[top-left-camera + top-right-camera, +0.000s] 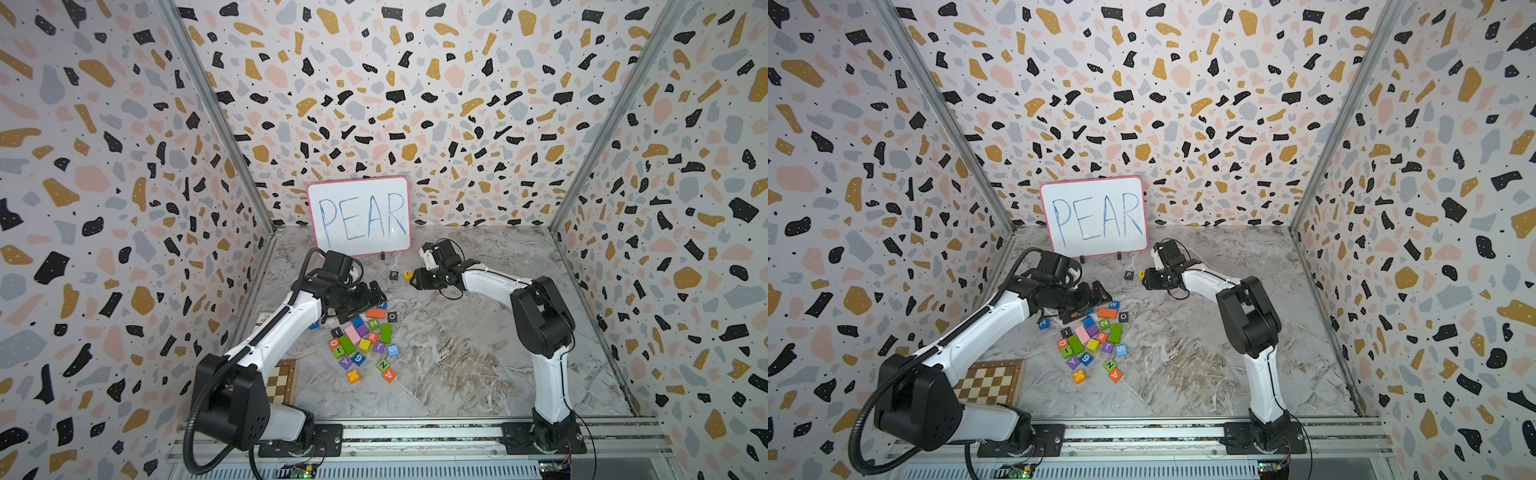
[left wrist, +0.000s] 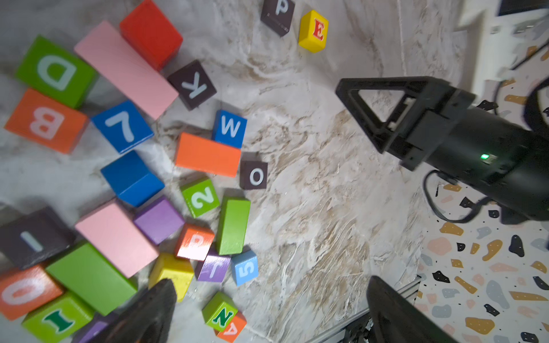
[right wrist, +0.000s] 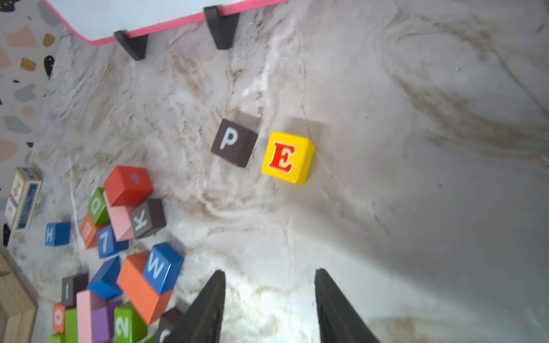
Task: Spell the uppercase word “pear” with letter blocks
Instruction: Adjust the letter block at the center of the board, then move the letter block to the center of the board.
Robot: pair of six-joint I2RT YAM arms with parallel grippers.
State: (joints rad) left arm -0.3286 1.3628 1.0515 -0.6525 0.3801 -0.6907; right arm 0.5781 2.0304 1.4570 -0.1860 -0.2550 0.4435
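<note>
Letter block E (image 3: 286, 157) lies on the counter (image 3: 386, 208) just ahead of the right fingers (image 3: 208, 306), which stand apart with nothing between them. Letter block P (image 3: 233, 142) sits just beside E, a narrow gap between. The left fingers (image 2: 148, 311) spread wide, empty, by the far end of the pile (image 1: 353, 332). Letter block R (image 2: 194, 242) lies within the pile, and letter block A (image 1: 389, 375) touches a green N block (image 2: 221, 316) at the near edge.

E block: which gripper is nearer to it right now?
Right. The right gripper sits just short of the E block, jaws open and pointing at it, not touching. The left gripper hovers open over the block pile, farther off and nearer the robot's base.
</note>
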